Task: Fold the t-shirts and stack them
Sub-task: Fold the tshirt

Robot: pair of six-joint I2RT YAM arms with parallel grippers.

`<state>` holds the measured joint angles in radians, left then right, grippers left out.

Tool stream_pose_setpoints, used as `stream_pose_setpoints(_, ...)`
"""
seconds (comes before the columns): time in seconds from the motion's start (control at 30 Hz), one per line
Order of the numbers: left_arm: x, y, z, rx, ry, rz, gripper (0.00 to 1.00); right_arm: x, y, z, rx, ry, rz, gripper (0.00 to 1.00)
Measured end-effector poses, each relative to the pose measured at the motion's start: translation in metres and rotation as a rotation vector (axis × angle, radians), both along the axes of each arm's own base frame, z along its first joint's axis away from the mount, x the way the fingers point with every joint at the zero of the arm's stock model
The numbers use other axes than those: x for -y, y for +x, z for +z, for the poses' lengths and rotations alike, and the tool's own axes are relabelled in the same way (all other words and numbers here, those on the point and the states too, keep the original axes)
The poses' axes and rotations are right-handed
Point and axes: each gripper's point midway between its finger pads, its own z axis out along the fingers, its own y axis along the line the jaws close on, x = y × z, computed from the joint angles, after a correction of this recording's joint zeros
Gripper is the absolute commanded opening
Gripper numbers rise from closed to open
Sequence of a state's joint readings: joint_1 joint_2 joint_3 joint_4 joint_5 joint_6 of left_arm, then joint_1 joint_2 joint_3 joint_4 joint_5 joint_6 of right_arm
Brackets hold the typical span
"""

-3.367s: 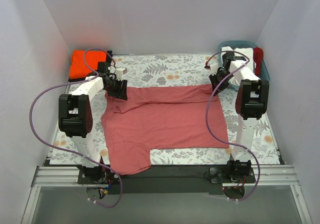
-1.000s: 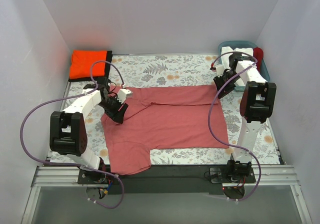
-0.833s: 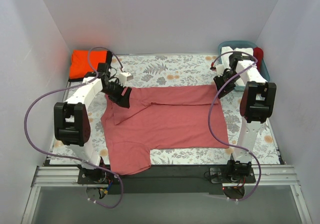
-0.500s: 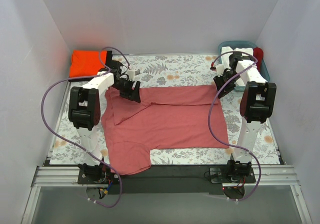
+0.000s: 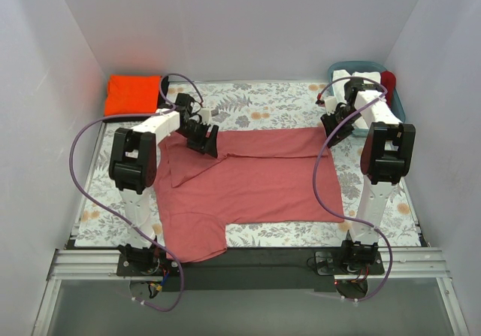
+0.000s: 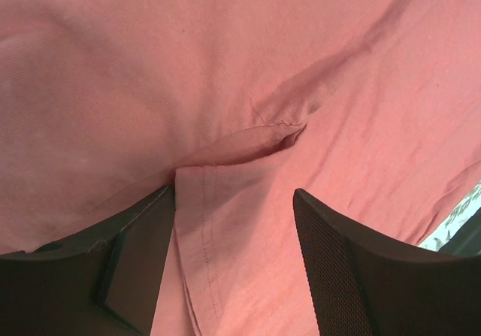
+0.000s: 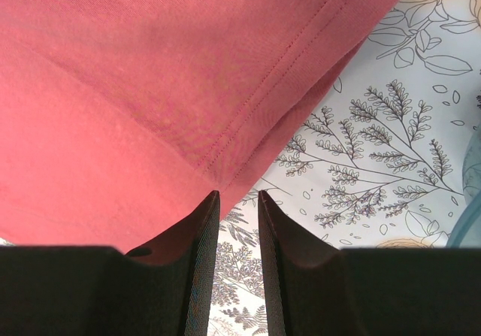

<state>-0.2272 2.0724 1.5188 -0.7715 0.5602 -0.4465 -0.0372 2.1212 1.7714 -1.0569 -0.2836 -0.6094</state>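
Observation:
The dusty rose-red t-shirt [image 5: 248,182] lies spread on the floral table cover, its far edge folded over toward me. My left gripper [image 5: 204,137] sits low over the shirt's far left part. In the left wrist view it [image 6: 237,264] is open, with a stitched sleeve hem [image 6: 197,231] lying between the jaws. My right gripper [image 5: 335,130] is at the shirt's far right corner. In the right wrist view it [image 7: 238,198] has its jaws a narrow gap apart over bare table cover, the tips at the hem [image 7: 248,137]. The orange shirt [image 5: 134,94] lies folded at the back left. No black shirt shows clearly.
A teal basket [image 5: 397,101] stands at the back right with white and red cloth in it, just behind my right arm. White walls close in the table on three sides. The table's front edge is a metal rail [image 5: 248,264].
My left gripper has swung from the shirt's left edge up and to the right, onto the folded far edge. The right arm has stayed still over the last second.

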Motion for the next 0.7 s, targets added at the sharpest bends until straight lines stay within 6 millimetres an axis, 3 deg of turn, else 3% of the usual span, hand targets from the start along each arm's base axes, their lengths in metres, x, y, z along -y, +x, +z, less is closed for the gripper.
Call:
stream_pose_setpoints(0.23, 0.008, -0.010, 0.001, -0.020, -0.023, -0.034, 0.46, 0.000, 0.000, 0.000, 0.000, 0.000, 0.000, 0.34)
stream_pose_setpoints(0.33, 0.014, -0.029, 0.008, -0.032, -0.041, -0.084, 0.38, 0.000, 0.000, 0.000, 0.000, 0.000, 0.000, 0.34)
stream_pose_setpoints(0.57, 0.041, -0.096, 0.039, -0.032, -0.048, -0.279, 0.37, -0.002, 0.000, 0.000, 0.000, 0.011, 0.001, 0.34)
stream_pose_setpoints(0.63, 0.039, -0.098, 0.044, -0.023, -0.050, -0.279, 0.38, -0.004, 0.000, 0.001, 0.000, 0.020, 0.000, 0.34)
stream_pose_setpoints(0.7, 0.029, -0.087, 0.052, 0.010, -0.059, -0.234, 0.40, -0.008, 0.000, 0.003, 0.001, 0.032, 0.005, 0.33)
